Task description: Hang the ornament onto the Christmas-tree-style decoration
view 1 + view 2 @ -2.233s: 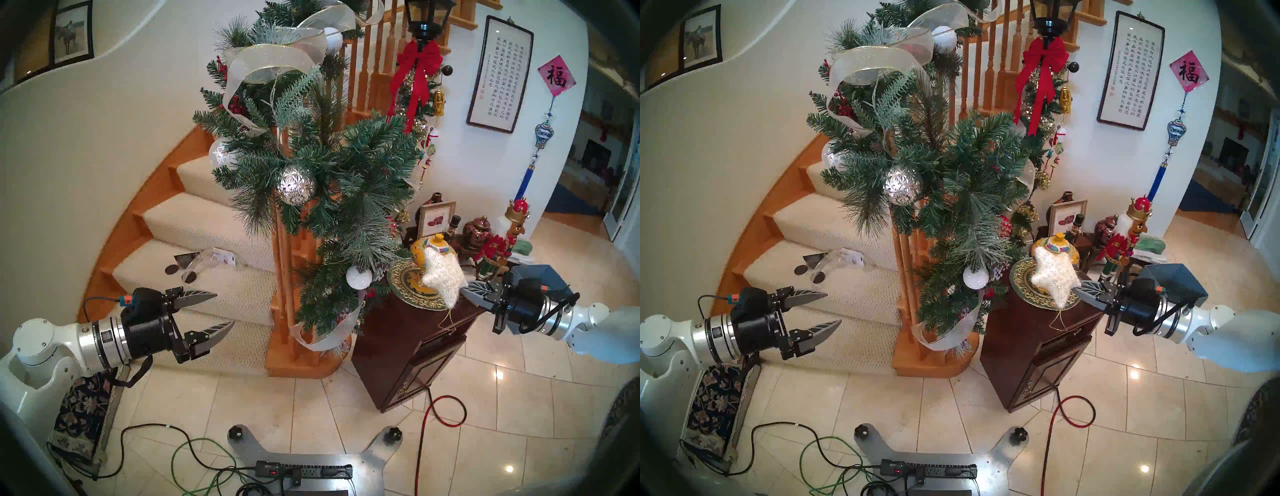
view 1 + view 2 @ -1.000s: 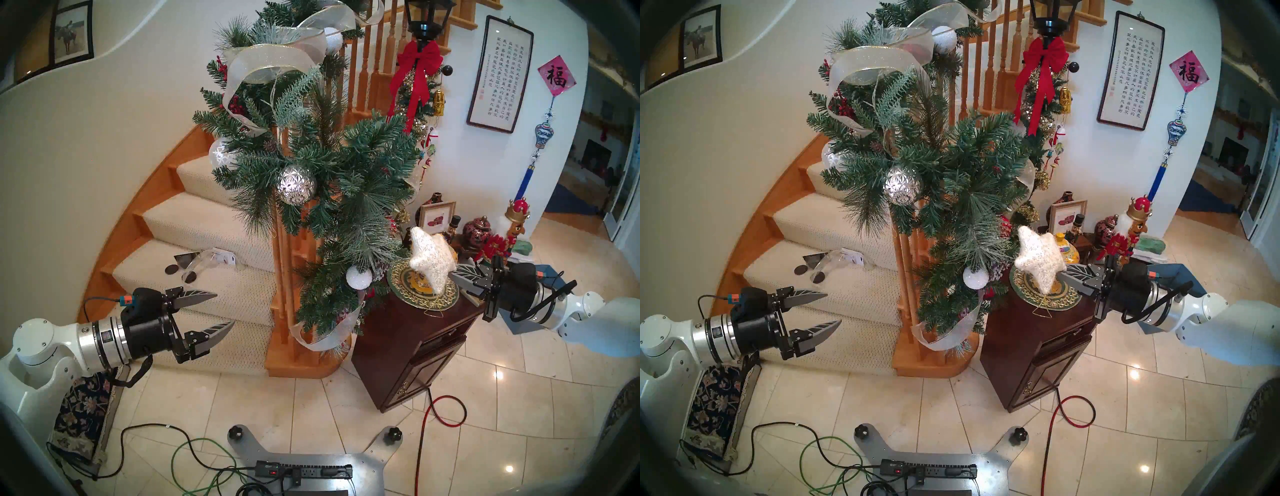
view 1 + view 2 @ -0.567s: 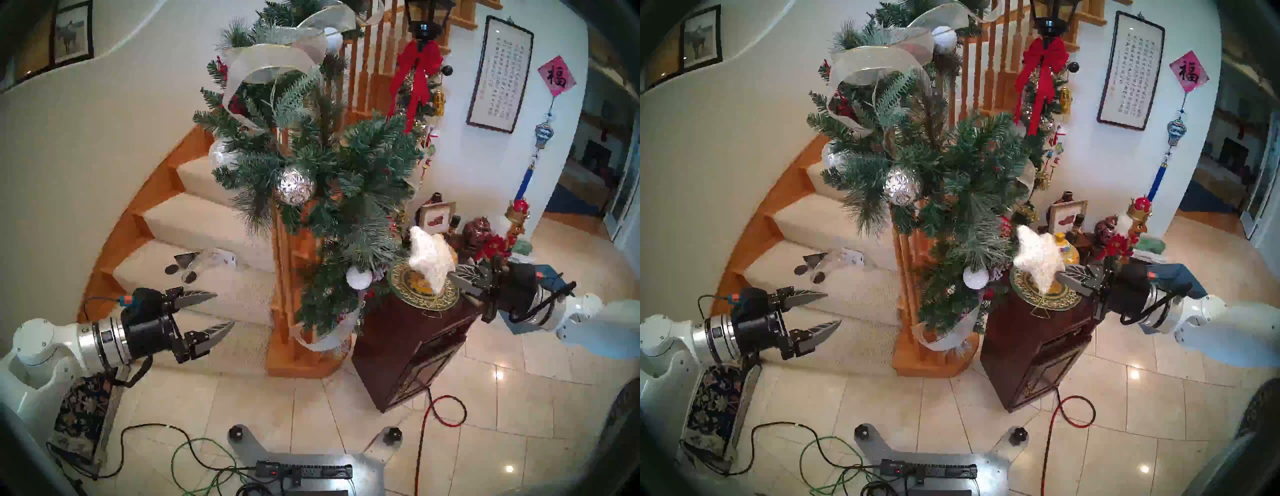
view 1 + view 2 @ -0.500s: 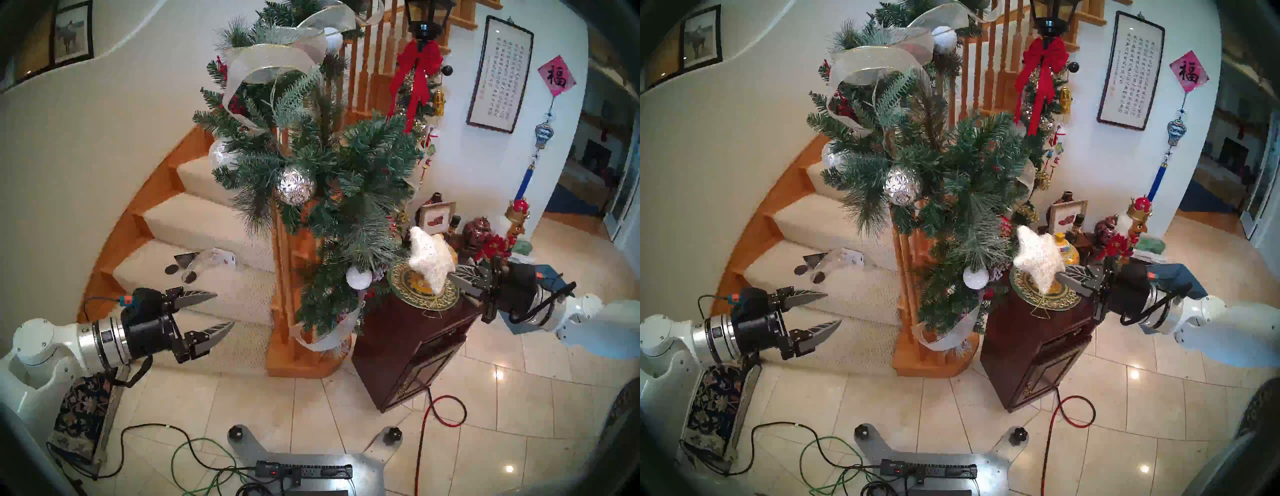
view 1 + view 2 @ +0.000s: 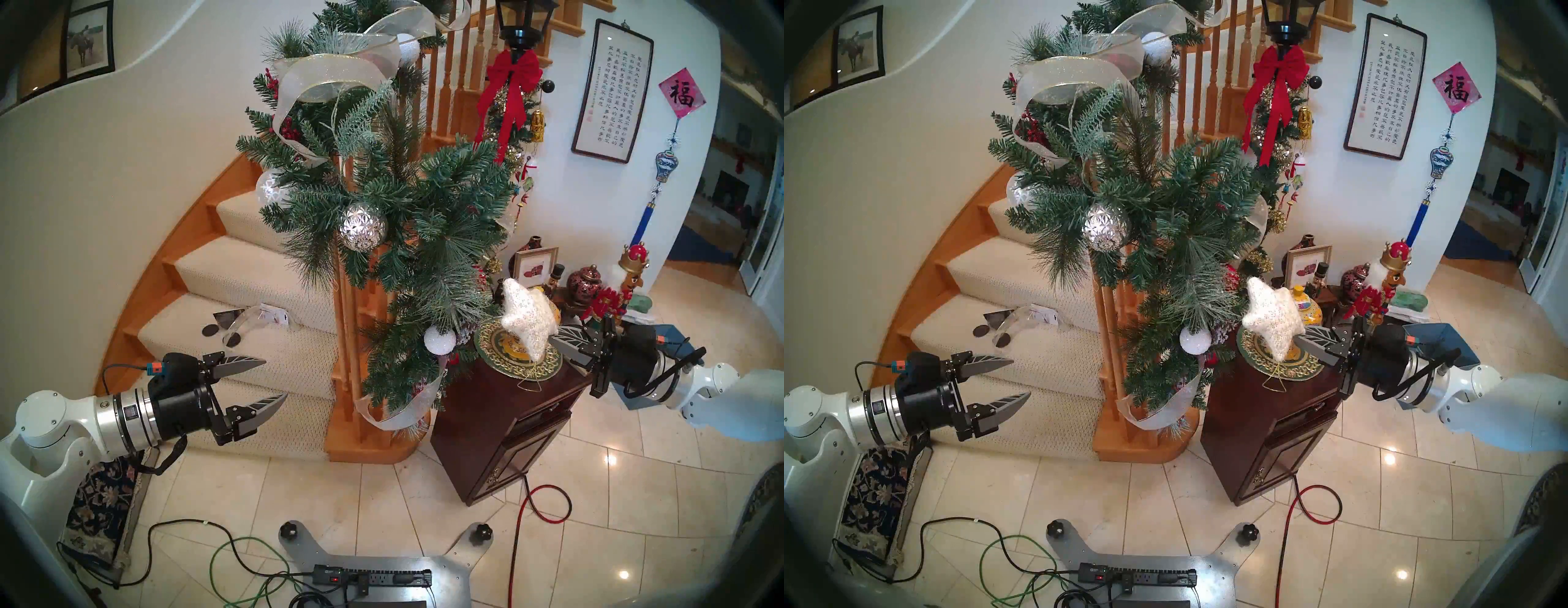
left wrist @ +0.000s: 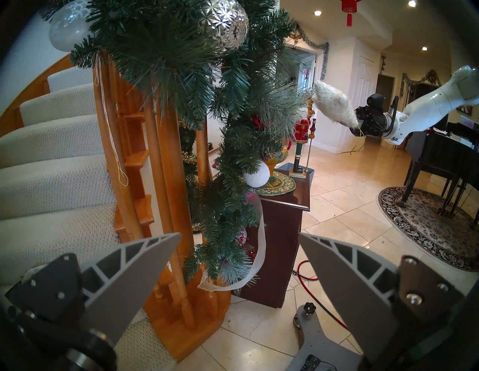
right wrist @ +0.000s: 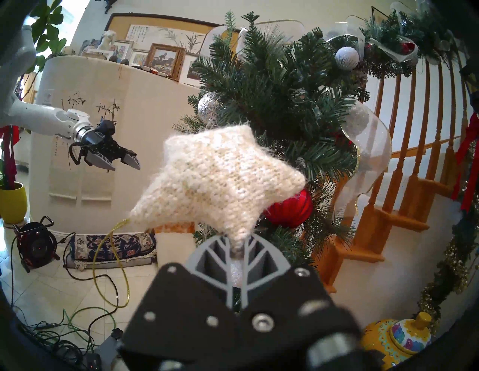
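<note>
The ornament, a fuzzy white star [image 5: 528, 320] [image 5: 1272, 316] [image 7: 220, 178] [image 6: 334, 106], is held by one point in my shut right gripper [image 5: 553, 337] [image 7: 237, 248]. Its gold string loop [image 7: 114, 266] [image 5: 530, 378] hangs down free. The star hovers above a patterned plate [image 5: 494, 352], its upper tip close to the needles of the green pine garland [image 5: 407, 212] [image 7: 280, 85] on the stair post. My left gripper [image 5: 275, 380] [image 6: 238, 259] is open and empty, left of the post over the lower stairs.
A dark wood cabinet [image 5: 500, 424] under the star carries the plate, a yellow lidded jar [image 7: 396, 339], a nutcracker [image 5: 615, 293], vases and a frame. A white glittery ball [image 5: 440, 339], a silver faceted ball [image 5: 362, 227] and a red ball [image 7: 290, 207] hang in the garland. Cables [image 5: 237, 564] lie on the tiles.
My right gripper has lifted the star up and left, toward the garland, over two seconds; in the last half second it barely moved. The left arm has stayed still.
</note>
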Controlling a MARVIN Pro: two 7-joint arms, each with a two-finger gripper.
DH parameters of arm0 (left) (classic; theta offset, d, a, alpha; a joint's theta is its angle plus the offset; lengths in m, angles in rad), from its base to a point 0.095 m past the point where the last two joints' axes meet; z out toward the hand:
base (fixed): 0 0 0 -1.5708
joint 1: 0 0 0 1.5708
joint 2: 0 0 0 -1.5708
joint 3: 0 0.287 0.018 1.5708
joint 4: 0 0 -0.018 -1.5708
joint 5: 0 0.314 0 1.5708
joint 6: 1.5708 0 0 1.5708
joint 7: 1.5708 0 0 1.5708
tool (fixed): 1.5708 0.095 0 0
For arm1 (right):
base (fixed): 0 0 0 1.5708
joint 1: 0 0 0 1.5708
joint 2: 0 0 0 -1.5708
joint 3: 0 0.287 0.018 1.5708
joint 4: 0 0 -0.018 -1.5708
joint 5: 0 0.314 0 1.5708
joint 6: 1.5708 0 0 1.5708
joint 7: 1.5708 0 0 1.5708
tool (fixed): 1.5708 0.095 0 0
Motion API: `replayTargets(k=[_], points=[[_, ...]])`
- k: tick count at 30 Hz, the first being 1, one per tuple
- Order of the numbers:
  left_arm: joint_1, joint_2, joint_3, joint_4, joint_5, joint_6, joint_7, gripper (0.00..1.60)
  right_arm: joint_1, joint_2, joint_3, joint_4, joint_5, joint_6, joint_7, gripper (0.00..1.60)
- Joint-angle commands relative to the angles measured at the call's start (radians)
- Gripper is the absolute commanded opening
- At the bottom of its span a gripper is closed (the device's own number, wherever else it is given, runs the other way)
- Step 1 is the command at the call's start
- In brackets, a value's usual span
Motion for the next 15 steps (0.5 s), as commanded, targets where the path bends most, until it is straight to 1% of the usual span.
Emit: replayTargets(k=[1,9,15], points=[[-0.001,0.0,-0.001,0.0,0.0,0.0,0.0,1.6,0.041,-0.003,-0.008,0.0,0.008,-0.002,0.081,0.0],[-0.001,0.0,-0.001,0.0,0.0,0.0,0.0,1.6,0.062,-0.003,-0.031,-0.002,0.013,-0.002,0.082,0.0],[0.015,0.004,0.013,-0.011,0.002,0.002,-0.019,1.6,0.08,-0.003,-0.05,-0.004,0.016,-0.002,0.082,0.0]])
